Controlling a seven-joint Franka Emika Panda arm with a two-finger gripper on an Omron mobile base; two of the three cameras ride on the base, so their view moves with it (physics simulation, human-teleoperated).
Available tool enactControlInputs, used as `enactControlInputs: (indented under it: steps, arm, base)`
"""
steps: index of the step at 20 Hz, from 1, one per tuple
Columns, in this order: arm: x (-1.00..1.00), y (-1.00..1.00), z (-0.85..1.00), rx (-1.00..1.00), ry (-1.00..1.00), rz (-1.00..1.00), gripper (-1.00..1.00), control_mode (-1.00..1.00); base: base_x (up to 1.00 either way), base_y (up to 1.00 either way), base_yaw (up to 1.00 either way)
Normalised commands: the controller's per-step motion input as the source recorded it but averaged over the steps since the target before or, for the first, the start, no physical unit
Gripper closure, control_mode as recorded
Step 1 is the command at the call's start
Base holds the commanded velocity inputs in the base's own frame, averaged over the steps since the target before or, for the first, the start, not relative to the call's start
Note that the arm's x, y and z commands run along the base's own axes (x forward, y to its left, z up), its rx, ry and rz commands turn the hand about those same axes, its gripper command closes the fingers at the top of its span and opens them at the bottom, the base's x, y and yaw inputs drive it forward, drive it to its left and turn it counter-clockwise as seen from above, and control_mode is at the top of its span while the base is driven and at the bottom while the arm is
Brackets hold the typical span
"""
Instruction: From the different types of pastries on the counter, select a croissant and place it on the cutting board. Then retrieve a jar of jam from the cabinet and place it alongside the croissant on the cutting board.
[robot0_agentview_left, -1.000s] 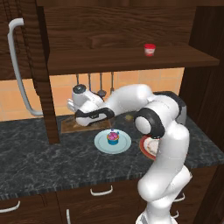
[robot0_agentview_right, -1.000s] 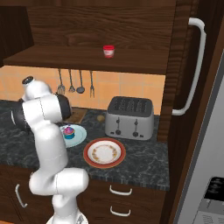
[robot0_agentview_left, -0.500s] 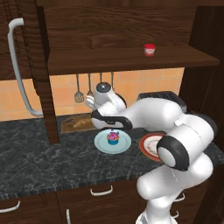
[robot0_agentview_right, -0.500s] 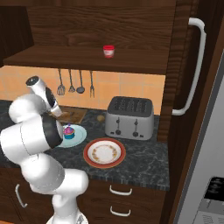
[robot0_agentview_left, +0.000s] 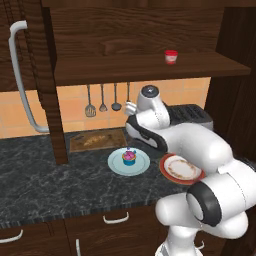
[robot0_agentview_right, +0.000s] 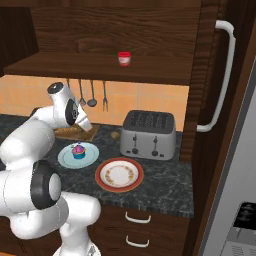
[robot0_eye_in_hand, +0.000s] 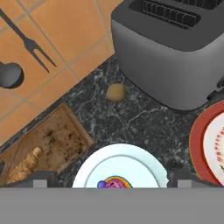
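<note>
I read the first half as done — the croissant (robot0_eye_in_hand: 24, 165) lies on the cutting board (robot0_eye_in_hand: 61, 140), which sits at the back of the counter (robot0_agentview_left: 40, 180) against the tiled wall. My gripper (robot0_eye_in_hand: 109, 177) is spread wide and holds nothing, looking down over the pale blue plate (robot0_eye_in_hand: 127, 164) with the cupcake (robot0_agentview_left: 129, 157). The small brown lump (robot0_eye_in_hand: 116, 92) rests by the toaster (robot0_agentview_right: 147, 135). What's left is the jar of jam (robot0_agentview_left: 171, 56) — it stands untouched on the cabinet (robot0_agentview_left: 125, 30) shelf, towards its right end.
</note>
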Motion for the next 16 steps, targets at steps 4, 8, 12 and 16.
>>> enactControlInputs:
  steps: [4,8,12,16]
  arm:
    - [-0.10,-0.97,0.57,-0.13,-0.07,0.00,-1.00,-1.00]
    - [0.00,-0.79,0.84,-0.16,-0.19,0.00,-1.00,-1.00]
    - [0.00,-0.68,0.96,-0.18,-0.23,0.00,-1.00,-1.00]
    - [-0.03,-0.40,0.93,-0.09,-0.44,0.01,-1.00,-1.00]
  base:
    - [0.00,0.00,0.00]
    - [0.00,0.00,0.00]
    - [0.00,0.00,0.00]
    - [0.00,0.00,0.00]
